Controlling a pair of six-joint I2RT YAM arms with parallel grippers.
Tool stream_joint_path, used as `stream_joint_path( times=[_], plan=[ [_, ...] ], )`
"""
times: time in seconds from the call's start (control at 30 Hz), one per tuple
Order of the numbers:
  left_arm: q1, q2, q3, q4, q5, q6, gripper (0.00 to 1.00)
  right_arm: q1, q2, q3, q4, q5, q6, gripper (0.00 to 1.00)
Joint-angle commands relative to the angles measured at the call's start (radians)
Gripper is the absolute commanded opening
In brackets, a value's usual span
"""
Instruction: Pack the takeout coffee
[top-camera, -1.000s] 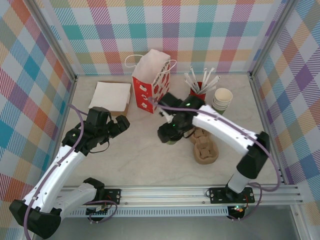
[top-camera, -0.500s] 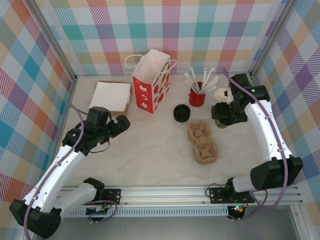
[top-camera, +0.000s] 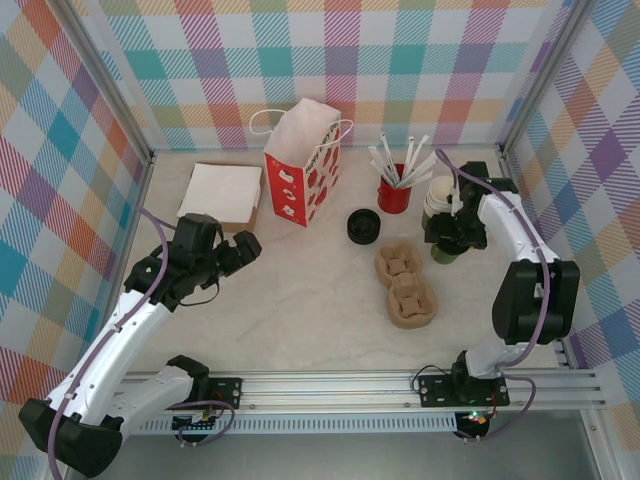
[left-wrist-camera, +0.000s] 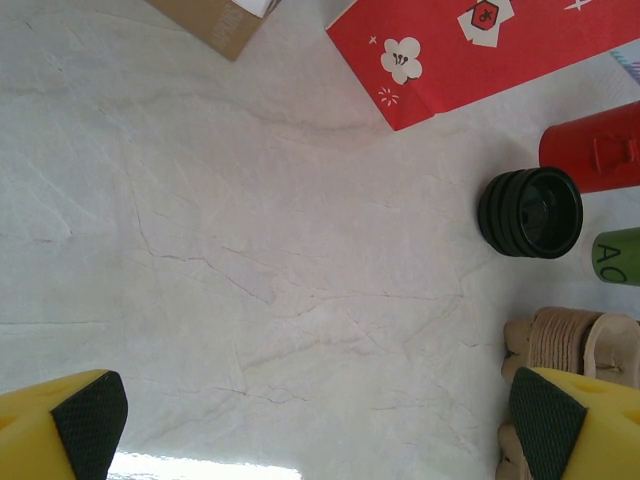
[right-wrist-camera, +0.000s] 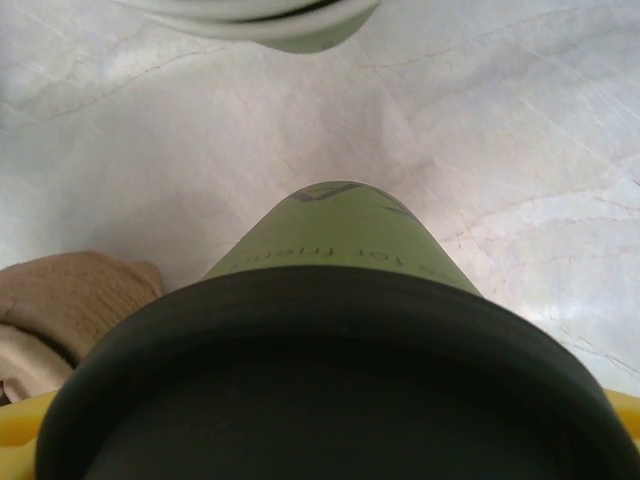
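The takeout coffee (top-camera: 442, 253), a small green paper cup with a black lid, stands upright at the right of the table beside the cardboard carriers. My right gripper (top-camera: 447, 232) is over it from above, shut on it just under the lid. In the right wrist view the black lid and green wall (right-wrist-camera: 340, 235) fill the gap between my yellow fingers (right-wrist-camera: 625, 415). The red paper bag (top-camera: 303, 165) stands open at the back centre, well to the cup's left. My left gripper (top-camera: 240, 250) hovers open over bare table at the left, nothing between its fingertips (left-wrist-camera: 90, 420).
A stack of black lids (top-camera: 363, 226) lies right of the bag. A red holder with straws (top-camera: 396, 190) and a stack of lidless cups (top-camera: 444, 197) stand just behind the held cup. A stack of brown two-cup carriers (top-camera: 405, 285) lies centre right. White napkins on a box (top-camera: 222, 193) sit back left.
My right arm has swung from the table's centre to the far right with the cup, then settled slightly lower beside the cup stack. The left arm has not moved.
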Motion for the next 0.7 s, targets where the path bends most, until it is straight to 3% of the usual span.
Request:
stream_joint_path(
  times=[0.0,0.3,0.67],
  plan=[
    [0.015,-0.004,-0.008,0.012,0.01,0.017,1.0,-0.006,0.025,-0.021,0.052,-0.028,-0.02,0.86],
    [0.014,0.009,0.004,0.012,0.016,0.019,1.0,-0.006,0.08,-0.047,0.067,-0.034,-0.021,0.87],
    [0.014,0.024,0.018,0.017,0.024,0.018,1.0,-0.011,-0.016,0.002,0.013,-0.024,-0.02,0.87]
  ],
)
